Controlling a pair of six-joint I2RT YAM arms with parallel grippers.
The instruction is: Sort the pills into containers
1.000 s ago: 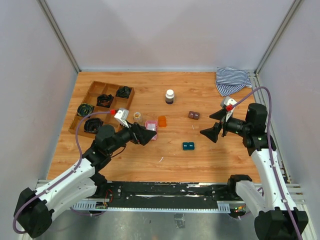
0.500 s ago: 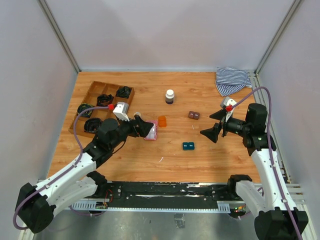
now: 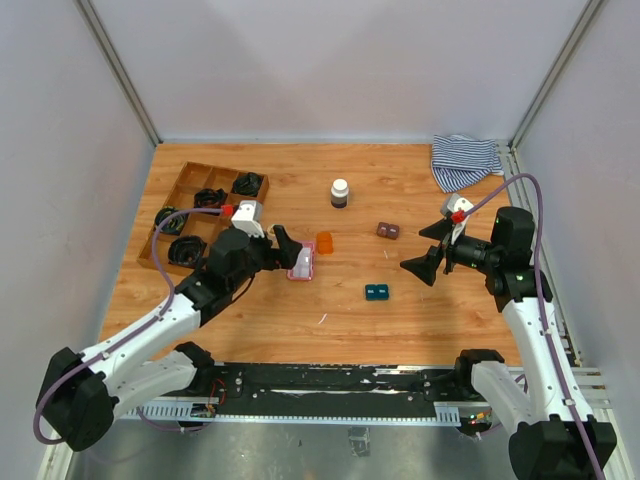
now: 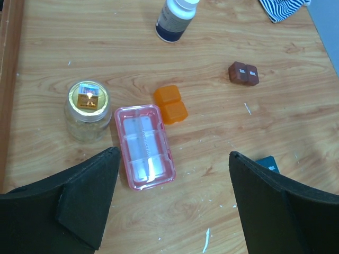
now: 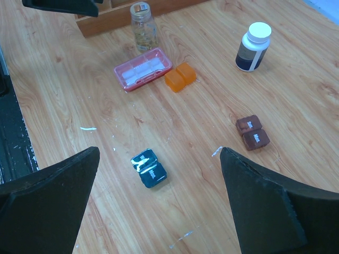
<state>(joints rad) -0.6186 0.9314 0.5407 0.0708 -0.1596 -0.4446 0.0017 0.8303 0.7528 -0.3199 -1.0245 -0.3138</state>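
The left gripper (image 4: 174, 156) hangs over the table (image 4: 222, 32) with its jaws spread wide, gripping nothing. The pink case (image 4: 144, 145) lies flat below the gap. The orange case (image 4: 170, 104) sits just beside its far corner, and a gold-lidded jar (image 4: 89, 109) stands near its other side. Farther off are a bottle (image 4: 176, 20), the brown case (image 4: 243, 73) and a striped cloth (image 4: 280, 8). A teal case (image 4: 267, 164) peeks past one finger.

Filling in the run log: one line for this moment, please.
left claw: open, near pink case | right claw: open, empty | orange case: beside pink case
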